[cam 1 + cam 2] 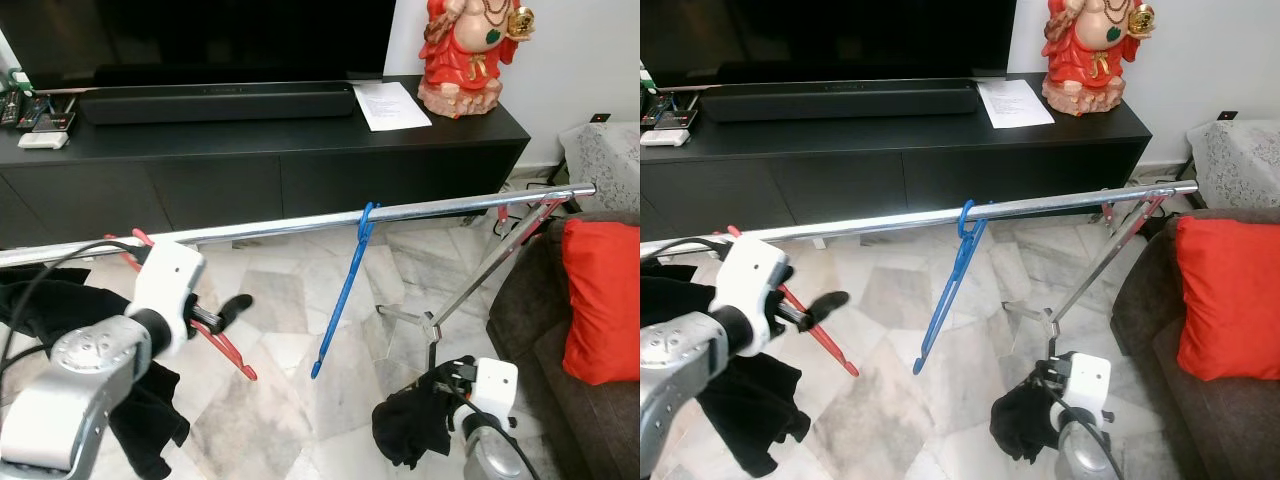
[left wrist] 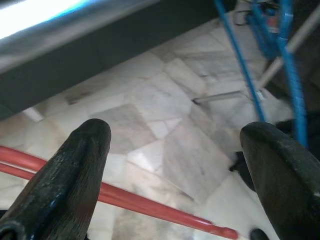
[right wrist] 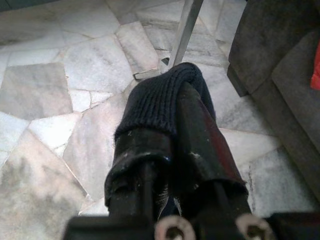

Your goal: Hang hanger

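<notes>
A silver rail (image 1: 300, 226) of a drying rack runs across in front of me. A blue hanger (image 1: 345, 285) hangs from it near the middle. A red hanger (image 1: 225, 348) hooks over the rail at the left and slants down toward the floor. My left gripper (image 1: 228, 310) is open just below the rail, with the red hanger (image 2: 150, 202) passing under its spread fingers (image 2: 80, 165), apart from them. Low on the right, my right gripper (image 3: 172, 115) is shut on a dark knitted cloth (image 1: 410, 425) that drapes over its fingertips.
A black garment (image 1: 60, 300) hangs from the rail at the far left. The rack's legs (image 1: 470, 285) stand on the marble floor at right, beside a dark sofa (image 1: 560, 380) with a red cushion (image 1: 603, 300). A black TV cabinet (image 1: 260, 170) lies behind.
</notes>
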`<state>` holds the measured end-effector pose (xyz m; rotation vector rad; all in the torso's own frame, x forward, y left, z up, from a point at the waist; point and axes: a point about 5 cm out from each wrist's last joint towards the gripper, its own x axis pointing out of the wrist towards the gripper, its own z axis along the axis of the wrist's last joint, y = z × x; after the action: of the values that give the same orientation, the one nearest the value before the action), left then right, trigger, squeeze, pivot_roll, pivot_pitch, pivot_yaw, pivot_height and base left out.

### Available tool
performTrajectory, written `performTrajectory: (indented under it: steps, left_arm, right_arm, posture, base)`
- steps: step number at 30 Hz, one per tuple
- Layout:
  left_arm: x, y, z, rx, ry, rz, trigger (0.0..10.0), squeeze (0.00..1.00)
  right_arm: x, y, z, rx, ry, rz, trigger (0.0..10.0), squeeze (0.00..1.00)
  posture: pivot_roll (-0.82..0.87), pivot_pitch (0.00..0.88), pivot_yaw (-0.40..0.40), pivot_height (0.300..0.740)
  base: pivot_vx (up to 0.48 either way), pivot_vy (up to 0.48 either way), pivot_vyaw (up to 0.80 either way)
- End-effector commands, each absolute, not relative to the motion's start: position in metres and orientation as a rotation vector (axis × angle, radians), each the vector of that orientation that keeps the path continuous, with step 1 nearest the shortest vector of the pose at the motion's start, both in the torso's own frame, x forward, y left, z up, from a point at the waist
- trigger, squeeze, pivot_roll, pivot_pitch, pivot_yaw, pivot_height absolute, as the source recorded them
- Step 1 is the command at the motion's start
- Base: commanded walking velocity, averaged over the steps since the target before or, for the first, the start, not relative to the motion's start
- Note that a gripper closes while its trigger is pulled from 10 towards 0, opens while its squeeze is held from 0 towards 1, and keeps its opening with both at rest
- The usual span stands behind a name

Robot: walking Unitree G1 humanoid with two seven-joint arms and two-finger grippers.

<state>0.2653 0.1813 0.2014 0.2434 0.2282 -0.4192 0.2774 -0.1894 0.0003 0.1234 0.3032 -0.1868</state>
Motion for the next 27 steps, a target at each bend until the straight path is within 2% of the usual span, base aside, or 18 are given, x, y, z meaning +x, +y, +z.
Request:
performTrajectory:
  steps: [1,4,7,9,14,27]
  left_arm:
    - [0.262,0.177,0.204,0.26,0.209,-0.448,10.0,0.0]
    - [0.262,0.183,0.207,0.266,0.227,-0.409,10.0,0.0]
    - [0.268,0.195,0.206,0.247,0.268,-0.297,10.0,0.0]
    - [0.271,0.208,0.193,0.235,0.367,-0.172,10.0,0.0]
    - [0.27,0.212,0.185,0.192,0.416,-0.097,10.0,0.0]
    - [0.282,0.22,0.188,0.113,0.363,0.07,10.0,0.0]
  right_arm:
    - [0.275,-0.194,-0.001,0.114,0.314,-0.195,10.0,0.0]
    - [0.275,-0.195,-0.001,0.112,0.313,-0.195,10.0,0.0]
    - [0.275,-0.195,-0.001,0.111,0.314,-0.195,10.0,0.0]
    - [0.275,-0.195,-0.001,0.111,0.314,-0.194,10.0,0.0]
    - [0.275,-0.195,-0.001,0.111,0.315,-0.192,10.0,0.0]
    - [0.275,-0.194,-0.002,0.112,0.316,-0.191,10.0,0.0]
  posture:
    - [0.0,0.179,-0.05,0.74]
    - [0.0,0.181,-0.051,0.74]
    - [0.0,0.182,-0.053,0.74]
    - [0.0,0.182,-0.053,0.74]
    - [0.0,0.186,-0.054,0.74]
    - [0.0,0.188,-0.054,0.74]
  base:
    - [0.0,0.0,0.0]
    - [0.0,0.0,0.0]
    - [0.0,0.0,0.0]
    - [0.0,0.0,0.0]
    - [0.0,0.0,0.0]
    - [0.0,0.0,0.0]
